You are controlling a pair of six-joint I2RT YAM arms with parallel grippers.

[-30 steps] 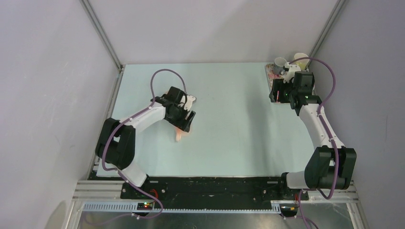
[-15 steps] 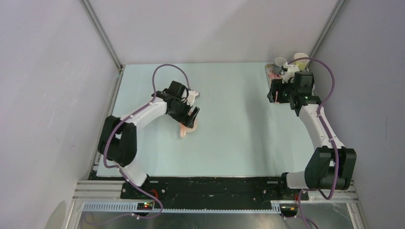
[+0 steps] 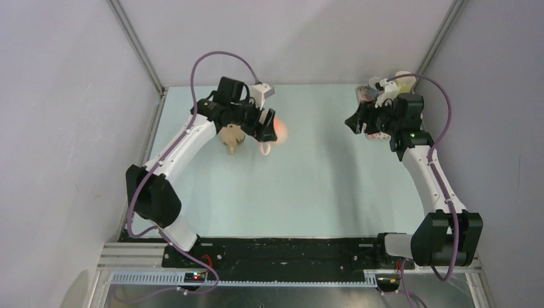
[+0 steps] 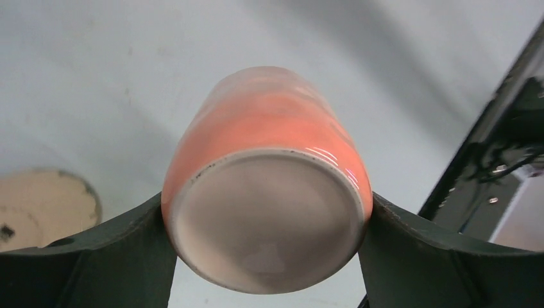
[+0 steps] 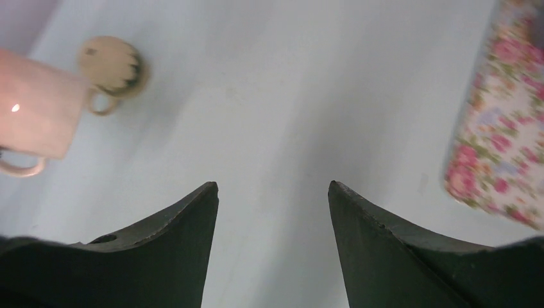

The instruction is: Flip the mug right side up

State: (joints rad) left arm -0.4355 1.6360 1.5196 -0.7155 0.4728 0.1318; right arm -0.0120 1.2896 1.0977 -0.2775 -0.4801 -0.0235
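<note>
There are two mugs: one orange mug [image 4: 266, 160] and one beige mug [image 3: 231, 138]. Each mug shows one handle, making two handles. A single bench [image 3: 321, 186] carries the scene. One floral tray [image 5: 507, 128] lies at its far right corner. Behind the right arm [image 3: 428, 170] one grey cup and one cream cup [image 3: 404, 76] can be counted. Whether more cups stand there cannot be told, because the arm covers part of that corner. The arms number two, the other being the left arm [image 3: 183, 141]. The grippers also number two: a left gripper [image 4: 266, 218] and a right gripper [image 5: 272, 186]. Each gripper has two dark fingers [image 5: 160, 256], four in all. There are two purple cables [image 3: 218, 61], one on each arm.
</note>
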